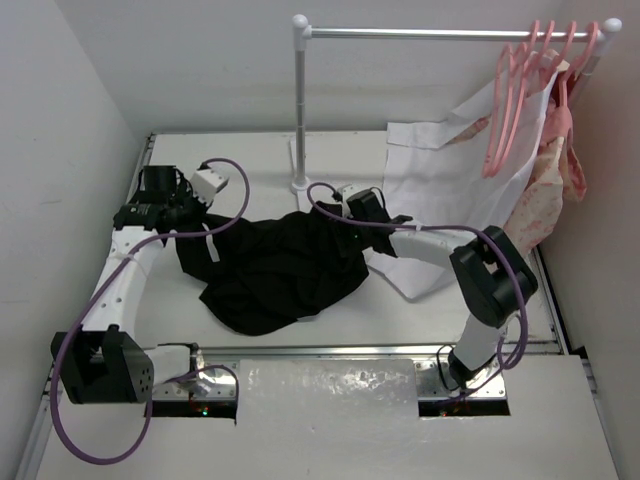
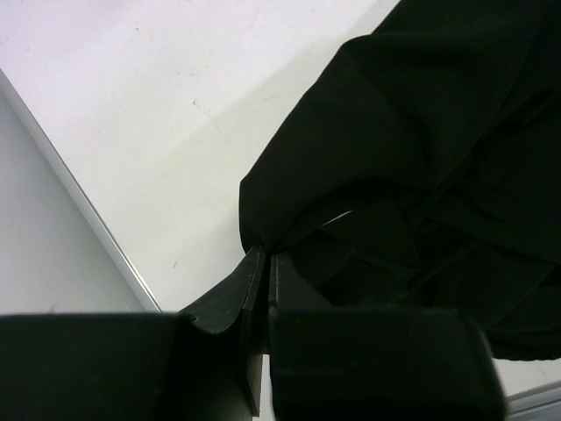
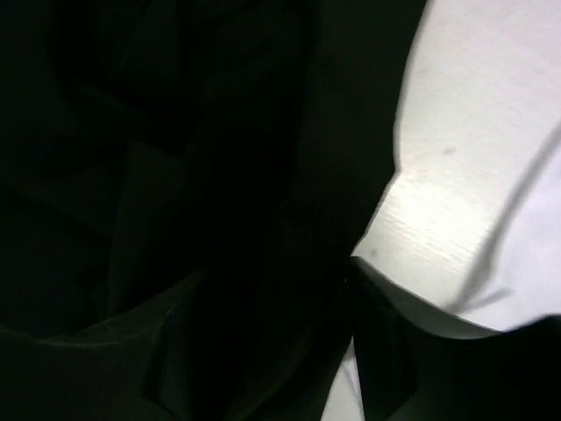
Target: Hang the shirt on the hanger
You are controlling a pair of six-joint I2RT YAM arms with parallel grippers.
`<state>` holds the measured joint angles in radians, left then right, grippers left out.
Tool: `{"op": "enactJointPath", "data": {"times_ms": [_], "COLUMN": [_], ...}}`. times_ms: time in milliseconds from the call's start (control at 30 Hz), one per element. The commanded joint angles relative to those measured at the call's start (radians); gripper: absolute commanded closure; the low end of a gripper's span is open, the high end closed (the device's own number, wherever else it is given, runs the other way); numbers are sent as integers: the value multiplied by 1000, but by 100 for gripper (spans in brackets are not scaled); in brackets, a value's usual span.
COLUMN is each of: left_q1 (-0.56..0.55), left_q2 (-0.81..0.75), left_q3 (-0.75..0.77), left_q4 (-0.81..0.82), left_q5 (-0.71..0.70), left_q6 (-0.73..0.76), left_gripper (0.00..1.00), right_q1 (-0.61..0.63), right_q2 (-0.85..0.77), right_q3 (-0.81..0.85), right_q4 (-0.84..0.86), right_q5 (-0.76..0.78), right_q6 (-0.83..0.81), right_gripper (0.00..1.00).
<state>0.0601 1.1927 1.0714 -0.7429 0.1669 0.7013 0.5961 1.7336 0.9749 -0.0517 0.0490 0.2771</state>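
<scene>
The black shirt [image 1: 280, 270] lies crumpled in the middle of the white table. My left gripper [image 1: 190, 213] is at its left edge, and in the left wrist view its jaws [image 2: 266, 256] are shut on a pinch of the shirt [image 2: 421, 158]. My right gripper [image 1: 352, 212] is at the shirt's upper right edge. The right wrist view shows a thick bunch of the shirt [image 3: 193, 175] filling the gap of my right gripper [image 3: 263, 333], with one of its fingers [image 3: 412, 351] pressed against the cloth. Several pink hangers [image 1: 505, 110] hang on the rail at the back right, far from both grippers.
A metal rail [image 1: 450, 33] on a white pole [image 1: 300, 110] stands at the back. A white shirt [image 1: 440, 180] lies under the right arm, and a pink floral garment [image 1: 550, 190] hangs at the right. Walls close in on the left and right.
</scene>
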Motion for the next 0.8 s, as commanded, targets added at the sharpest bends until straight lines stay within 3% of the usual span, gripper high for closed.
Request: {"op": "enactJointPath", "data": {"times_ms": [0, 67, 100, 133, 200, 333, 367, 433, 600, 767], "left_q1": [1, 3, 4, 13, 38, 50, 50, 50, 8, -267], "left_q2": [10, 18, 21, 21, 21, 12, 8, 4, -51, -45], "left_q3": [9, 13, 13, 12, -10, -108, -119, -79, 125, 209], "left_q4": [62, 65, 68, 79, 102, 195, 197, 188, 163, 159], "left_q5": [-18, -32, -43, -59, -87, -100, -78, -3, 253, 350], "left_q6": [-42, -54, -59, -62, -56, 1, 3, -9, -16, 18], "left_gripper": [100, 100, 100, 100, 100, 38, 16, 7, 11, 12], "right_q1": [-1, -4, -7, -7, -9, 1, 11, 34, 45, 44], "right_q2": [50, 73, 69, 55, -14, -141, -163, -224, -328, -368], "right_q3": [57, 79, 87, 87, 74, 67, 65, 61, 53, 21], "right_q4": [41, 26, 18, 21, 45, 93, 93, 70, -16, 18], "right_q5": [-146, -150, -121, -103, -87, -146, -156, -202, -354, -377], "right_q6": [28, 25, 22, 2, -42, -211, -249, -387, -541, -514], "right_gripper": [48, 67, 92, 100, 100, 100, 100, 100, 100, 100]}}
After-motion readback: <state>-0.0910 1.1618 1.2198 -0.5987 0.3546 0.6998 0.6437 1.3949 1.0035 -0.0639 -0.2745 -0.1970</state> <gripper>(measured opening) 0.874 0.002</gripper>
